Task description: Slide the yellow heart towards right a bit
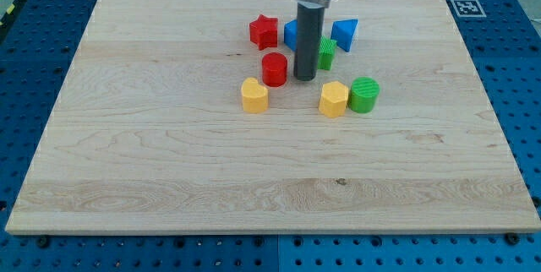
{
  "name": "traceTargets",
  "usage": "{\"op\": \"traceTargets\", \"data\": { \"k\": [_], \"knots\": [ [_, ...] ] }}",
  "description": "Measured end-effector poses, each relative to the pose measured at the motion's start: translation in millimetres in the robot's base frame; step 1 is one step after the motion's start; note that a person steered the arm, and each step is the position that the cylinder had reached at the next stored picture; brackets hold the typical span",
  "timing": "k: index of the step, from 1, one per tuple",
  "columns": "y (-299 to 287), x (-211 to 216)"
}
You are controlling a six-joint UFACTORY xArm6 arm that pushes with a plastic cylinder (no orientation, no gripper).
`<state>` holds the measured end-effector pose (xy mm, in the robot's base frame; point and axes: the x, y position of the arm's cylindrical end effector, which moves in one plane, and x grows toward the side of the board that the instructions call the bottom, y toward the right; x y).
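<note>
The yellow heart (254,95) lies on the wooden board (169,162), a little left of centre. My tip (305,78) stands to the right of the red cylinder (274,68) and up and right of the yellow heart, a clear gap away from the heart. A yellow hexagon (334,99) sits to the right of the heart, with a green cylinder (364,95) touching or nearly touching its right side. The rod hides part of a blue block (292,33) and part of a green block (326,52).
A red star (264,31) lies above the red cylinder. A blue triangle (345,34) lies at the right of the cluster. A fiducial marker (464,6) sits just outside the board's top right corner. Blue perforated table surrounds the board.
</note>
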<state>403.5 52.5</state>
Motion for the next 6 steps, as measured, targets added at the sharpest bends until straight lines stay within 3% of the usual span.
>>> {"op": "traceTargets", "data": {
  "k": [6],
  "knots": [
    [120,4]
  ]
}}
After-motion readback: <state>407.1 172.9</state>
